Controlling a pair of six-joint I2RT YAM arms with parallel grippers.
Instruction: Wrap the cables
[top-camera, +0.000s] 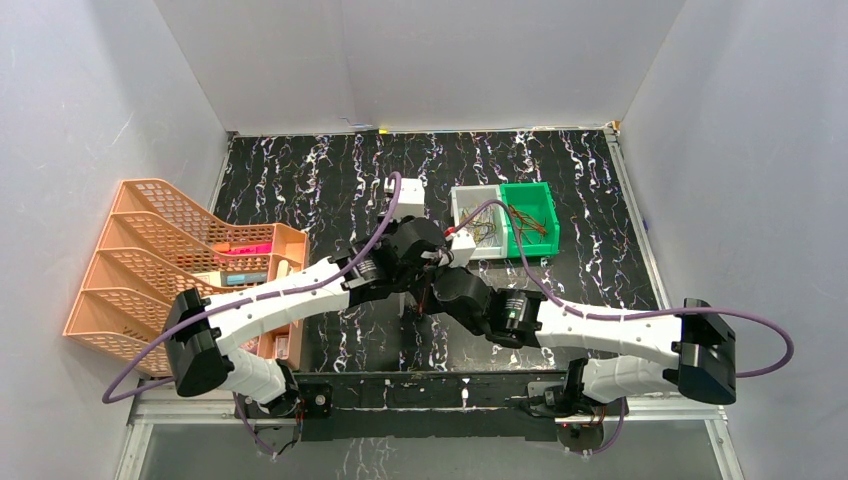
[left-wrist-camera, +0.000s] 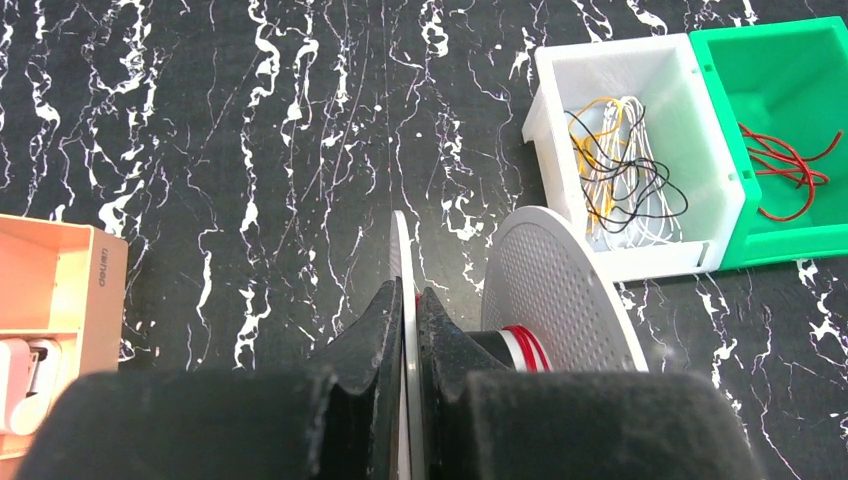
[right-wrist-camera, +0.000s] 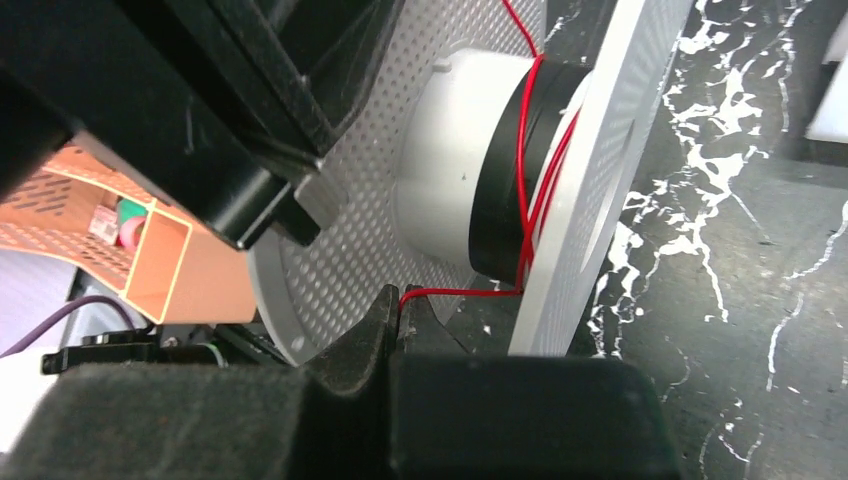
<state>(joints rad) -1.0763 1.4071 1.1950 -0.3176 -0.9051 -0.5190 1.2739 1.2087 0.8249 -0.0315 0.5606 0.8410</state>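
A spool with two white perforated flanges (left-wrist-camera: 560, 290) and a black and white hub (right-wrist-camera: 500, 190) is held up above the table's middle. My left gripper (left-wrist-camera: 408, 295) is shut on the edge of one flange (left-wrist-camera: 402, 245). A thin red cable (right-wrist-camera: 530, 200) is wound a few turns round the hub. Its free end (right-wrist-camera: 455, 292) runs to my right gripper (right-wrist-camera: 397, 300), which is shut on it just below the spool. More red cables (left-wrist-camera: 790, 170) lie loose in the green bin (left-wrist-camera: 770, 45). In the top view both grippers, left (top-camera: 425, 262) and right (top-camera: 440, 290), meet mid-table.
A white bin (left-wrist-camera: 610, 55) with black, white and yellow wires adjoins the green bin (top-camera: 545, 195) at the back right. An orange mesh file rack (top-camera: 150, 260) stands at the left. A small white box (top-camera: 410, 195) is mounted on my left gripper.
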